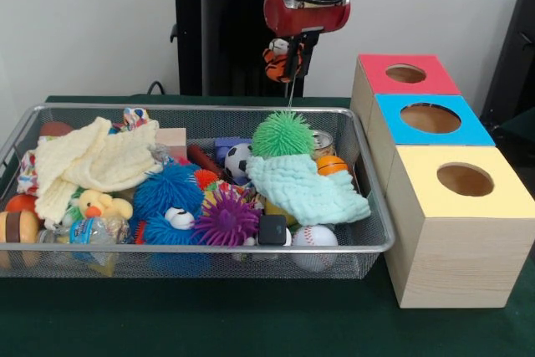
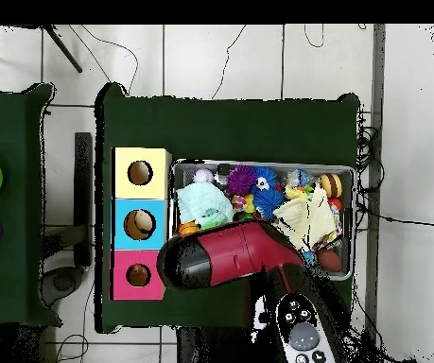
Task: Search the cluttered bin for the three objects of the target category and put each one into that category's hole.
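Yellow-faced box (image 1: 465,206) nearest; end effector (image 1: 288,60) grips tiger (image 1: 276,58); no legible writing.

Striped tiger plush (image 1: 277,59) gripped in the hand (image 1: 288,63) above the bin (image 1: 201,110), yellow duck (image 1: 102,204) lying inside, red-faced hole (image 1: 405,73) unblocked

Bin (image 1: 201,244) is shiny silver wire mesh. The boxes are pale, matt, grainy wood; the red-faced one's hole (image 1: 405,73) is cut smooth. Fuzzy plush tiger (image 1: 276,58), crinkly cloths, and a matt green cloth-covered table (image 1: 209,315).

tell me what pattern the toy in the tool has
Orange with black stripes, a plush tiger; the front view shows it best.
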Controlling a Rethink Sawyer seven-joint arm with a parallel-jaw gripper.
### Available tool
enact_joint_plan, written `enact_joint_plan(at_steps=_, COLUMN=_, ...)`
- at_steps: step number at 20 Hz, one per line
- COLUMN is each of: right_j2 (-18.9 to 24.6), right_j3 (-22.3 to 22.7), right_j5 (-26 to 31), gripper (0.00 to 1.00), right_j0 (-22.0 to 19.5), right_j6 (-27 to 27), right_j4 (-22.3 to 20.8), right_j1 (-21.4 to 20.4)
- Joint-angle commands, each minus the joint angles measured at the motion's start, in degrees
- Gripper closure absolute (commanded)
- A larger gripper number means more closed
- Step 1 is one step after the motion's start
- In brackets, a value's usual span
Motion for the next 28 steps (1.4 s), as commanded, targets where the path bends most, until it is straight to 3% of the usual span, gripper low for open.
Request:
enact_joint_plan(at_steps=1, right_j2=-1.5, right_j3=1.1, right_j5=4.6, gripper=1.00, right_j0=-0.9, right_j6=12.7, right_j4=8.9, right_j1=0.8)
enact_joint_plan(at_steps=11, right_j2=-2.8, right_j3=-0.6, right_j5=4.2, gripper=1.00, right_j0=-0.8, right_j6=8.0, right_j4=10.5, right_j1=1.7)
enact_joint_plan(at_steps=18, right_j2=-2.5, right_j3=-4.0, right_j5=4.6, gripper=1.00, right_j0=-3.4, right_j6=3.6, right_j4=9.4, right_j1=4.2)
enact_joint_plan(at_steps=28, right_j2=-2.9, right_j3=-3.6, right_j5=6.5, gripper=1.00, right_j0=-1.9, right_j6=5.3, right_j4=10.4, right_j1=2.4)
